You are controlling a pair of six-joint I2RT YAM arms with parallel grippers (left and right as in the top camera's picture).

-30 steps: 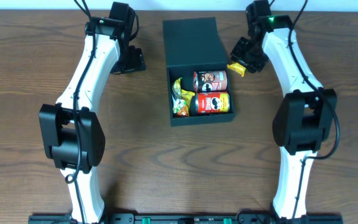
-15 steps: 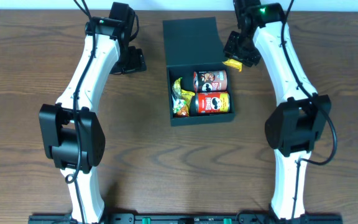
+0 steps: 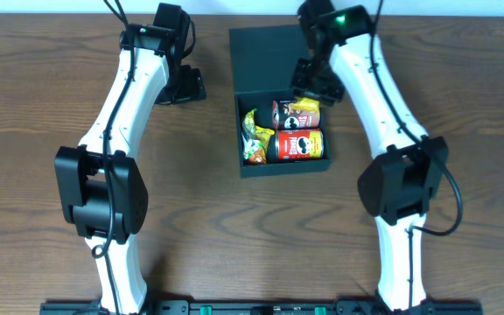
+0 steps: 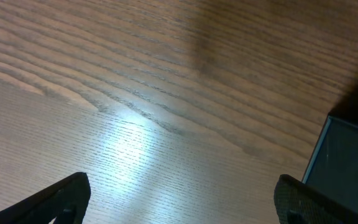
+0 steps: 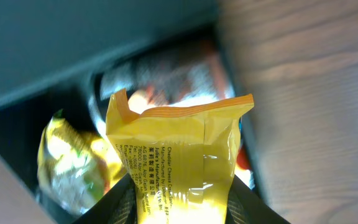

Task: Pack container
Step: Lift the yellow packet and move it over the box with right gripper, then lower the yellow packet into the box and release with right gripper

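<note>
The dark teal container [image 3: 283,167] sits at table centre with its flap lid [image 3: 269,58] open toward the back. Inside lie two red chip cans [image 3: 297,144] and a yellow-green snack bag [image 3: 254,136]. My right gripper [image 3: 311,91] is shut on a yellow snack packet [image 5: 178,149] and holds it above the container's back right corner, over the upper can. My left gripper [image 3: 185,85] is open and empty over bare wood left of the container; the container's edge [image 4: 347,155] shows at the right of the left wrist view.
Brown wooden tabletop [image 3: 51,105] all around the container. The arm bases stand at the front edge.
My right gripper has moved left with the yellow packet, from beside the container's right wall to above its back right corner. The left arm has not moved.
</note>
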